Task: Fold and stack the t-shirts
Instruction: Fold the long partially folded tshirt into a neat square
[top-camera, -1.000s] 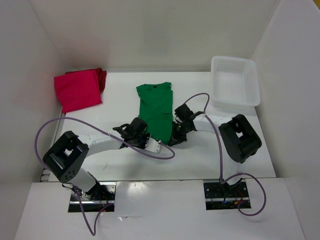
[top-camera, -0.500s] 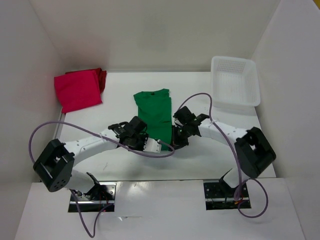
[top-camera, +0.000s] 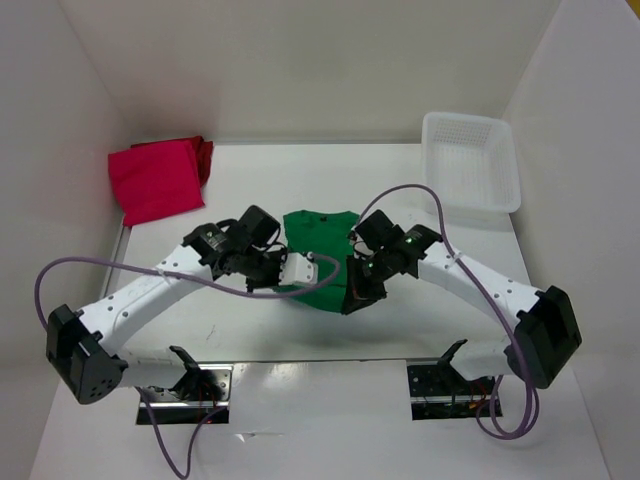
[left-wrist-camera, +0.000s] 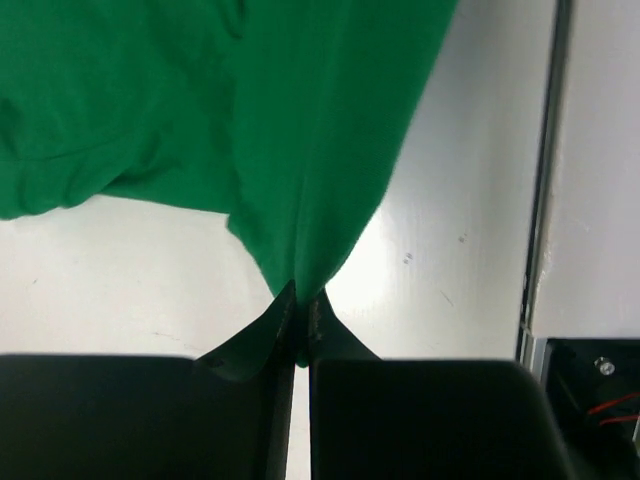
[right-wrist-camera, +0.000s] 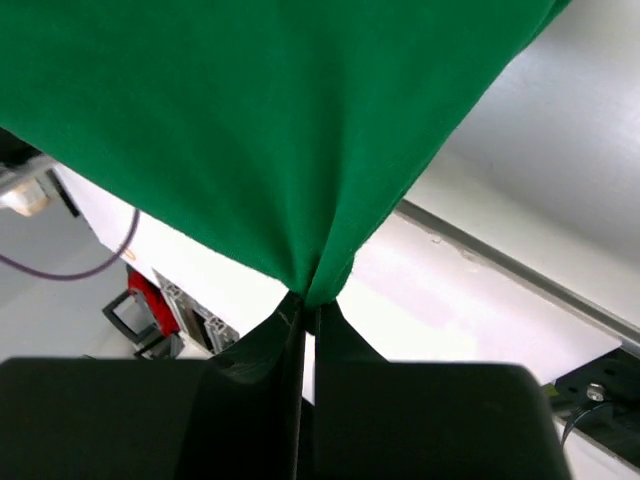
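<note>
- Left arm (top-camera: 140, 295): smooth white links joined by chunky black joint housings.
- Right arm (top-camera: 480, 285): the same white links and black joints.
- A thin purple cable (top-camera: 90, 262) loops along each arm.
- Each base is bolted to a shiny metal plate (top-camera: 215, 385); thin red wires show at the right one.
- Fingers (left-wrist-camera: 250, 345): matte black, broad blocks tapering to thin tips.

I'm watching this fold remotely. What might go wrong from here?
The left end effector and right end effector each pinch just a small tip of the green t-shirt, so a corner may slip out. The cloth hangs between them, so the fold may land creased.
</note>
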